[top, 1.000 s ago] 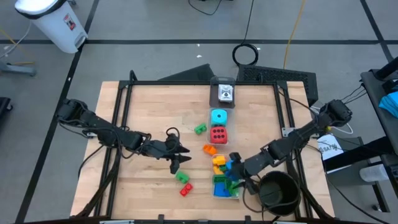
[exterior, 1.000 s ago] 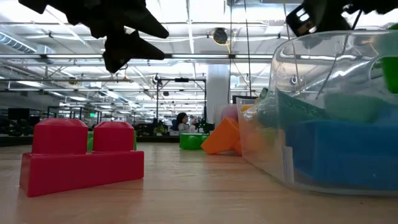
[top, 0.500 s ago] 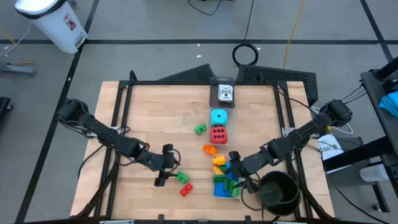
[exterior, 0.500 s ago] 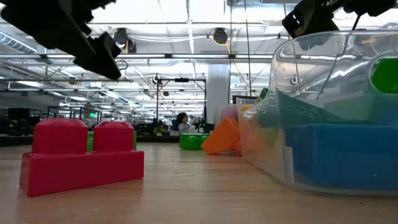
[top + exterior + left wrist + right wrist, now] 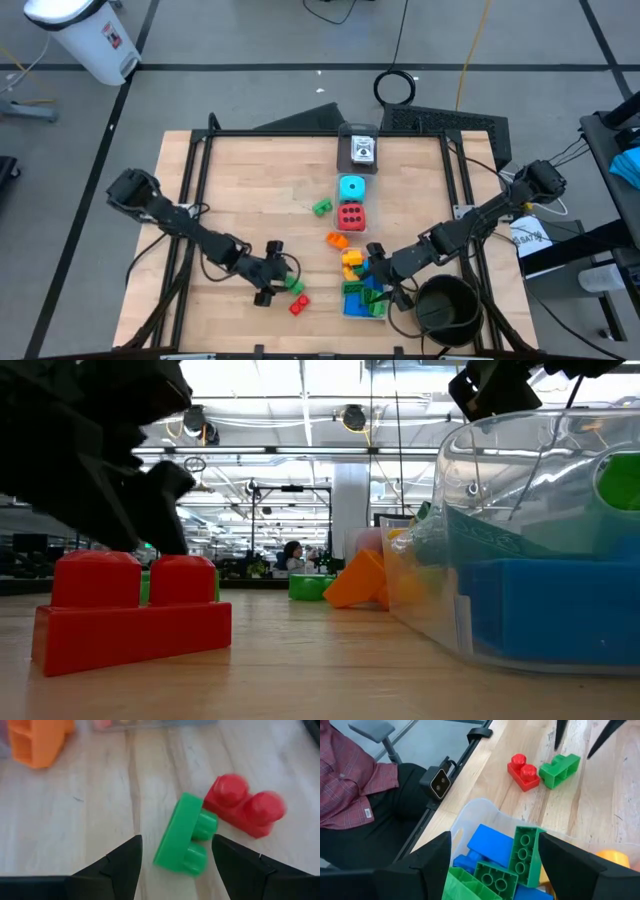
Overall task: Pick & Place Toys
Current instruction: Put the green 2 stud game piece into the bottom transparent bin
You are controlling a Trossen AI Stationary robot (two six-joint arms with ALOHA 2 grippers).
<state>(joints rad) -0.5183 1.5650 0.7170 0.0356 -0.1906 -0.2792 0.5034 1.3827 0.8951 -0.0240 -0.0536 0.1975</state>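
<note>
The left gripper hangs low over the surface, fingers spread and empty astride the tipped green brick beside the red brick, seemingly ready to pinch, while the right gripper, fingers open and empty, hovers over the clear box of bricks.

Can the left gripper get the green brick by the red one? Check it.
Probably yes. The left gripper is open with the green brick lying on its side right between its fingers; the red brick sits just beyond, off the fingers' path.

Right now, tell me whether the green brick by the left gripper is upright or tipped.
Tipped: the green brick lies on its side, studs facing the red brick.
</note>
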